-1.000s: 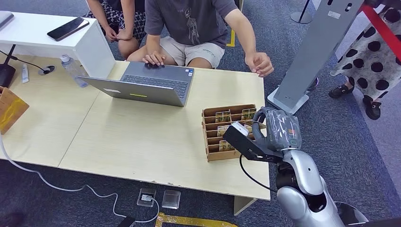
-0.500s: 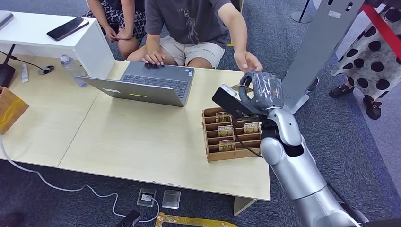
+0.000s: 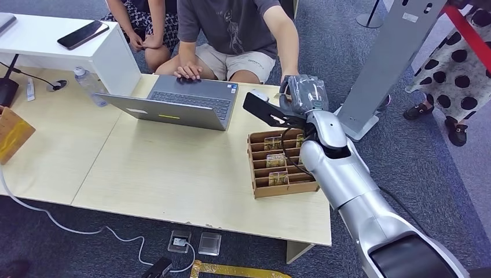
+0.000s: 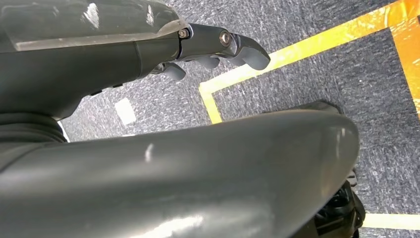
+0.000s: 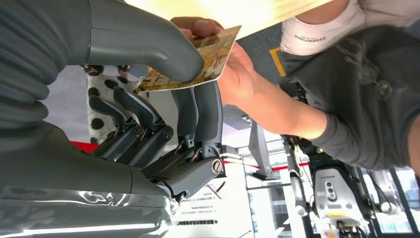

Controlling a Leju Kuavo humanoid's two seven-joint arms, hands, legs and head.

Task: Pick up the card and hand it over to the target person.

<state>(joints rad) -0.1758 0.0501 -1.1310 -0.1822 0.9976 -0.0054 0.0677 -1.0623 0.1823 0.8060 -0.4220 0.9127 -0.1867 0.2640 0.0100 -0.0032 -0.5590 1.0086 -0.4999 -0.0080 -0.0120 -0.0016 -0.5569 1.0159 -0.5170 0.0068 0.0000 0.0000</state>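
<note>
A gold-and-brown patterned card (image 5: 208, 57), grey robot hand (image 5: 163, 99), pale wooden table (image 3: 173, 168).

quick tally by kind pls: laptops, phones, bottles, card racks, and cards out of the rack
laptop: 1
phone: 1
bottle: 1
card rack: 1
card out of the rack: 1
total: 5
</note>
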